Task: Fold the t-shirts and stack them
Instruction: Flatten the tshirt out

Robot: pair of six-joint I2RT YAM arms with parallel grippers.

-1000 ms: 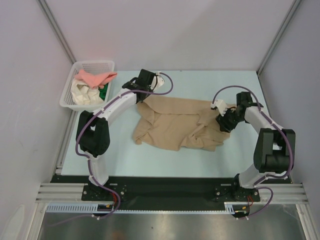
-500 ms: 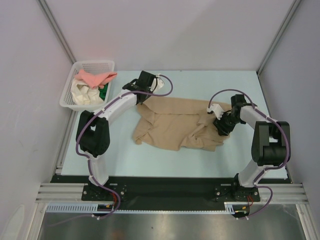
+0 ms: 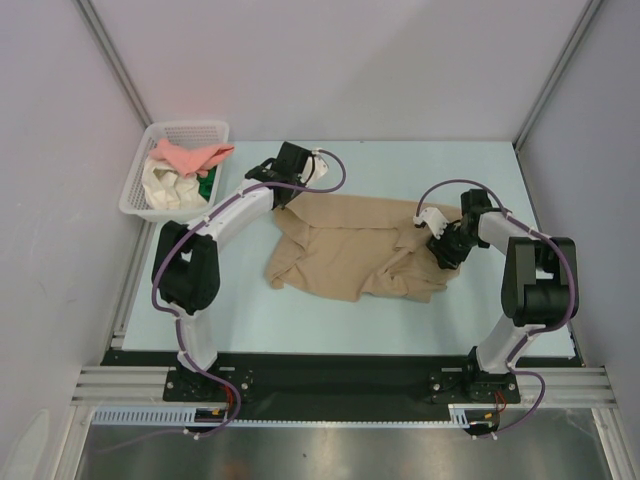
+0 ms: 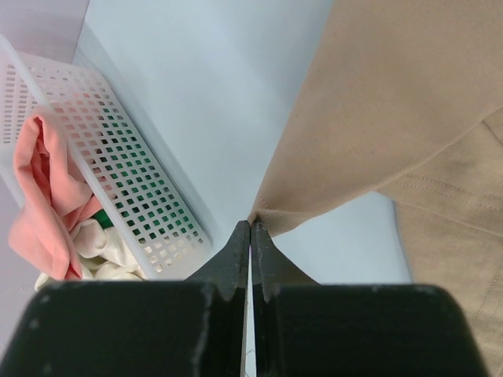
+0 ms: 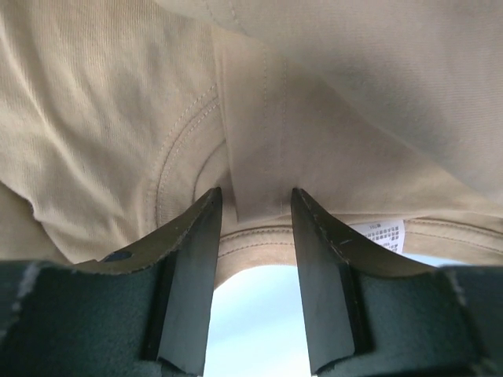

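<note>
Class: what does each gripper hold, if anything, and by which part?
The left gripper pinches the tan t-shirt by a corner of its edge; the right gripper holds nothing yet, its fingers open around a fold beside the neckline.

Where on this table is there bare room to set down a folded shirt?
Bare table: the near strip between the shirt and the near edge, and the far strip behind the shirt. Crowded: the far-left corner, with basket and left arm; the shirt's right end, under the right arm.

Rumpled tan t-shirt on the table; pink shirt, cream shirt and green shirt bunched in white basket.
</note>
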